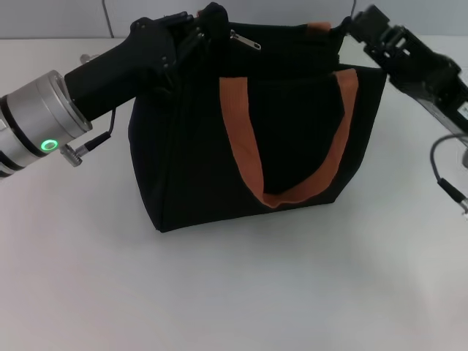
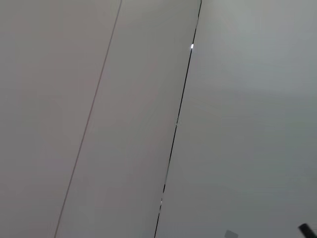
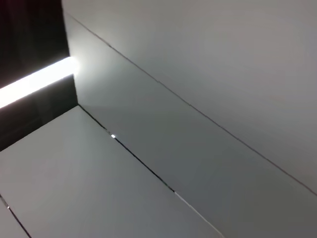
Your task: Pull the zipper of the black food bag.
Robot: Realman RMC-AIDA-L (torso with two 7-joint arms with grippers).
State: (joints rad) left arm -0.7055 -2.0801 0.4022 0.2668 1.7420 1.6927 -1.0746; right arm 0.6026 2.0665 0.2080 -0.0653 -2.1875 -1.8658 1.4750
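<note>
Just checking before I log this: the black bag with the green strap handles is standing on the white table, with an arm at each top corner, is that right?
Not quite. The strap handles are orange-brown, not green, as the head view shows. The rest holds: the black food bag stands on the white table, the left gripper at one top corner, the right gripper at the other.

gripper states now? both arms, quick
Left gripper: at the black food bag's top left corner, near the zipper; cannot be told.
Right gripper: at the bag's top right corner; cannot be told.
</note>
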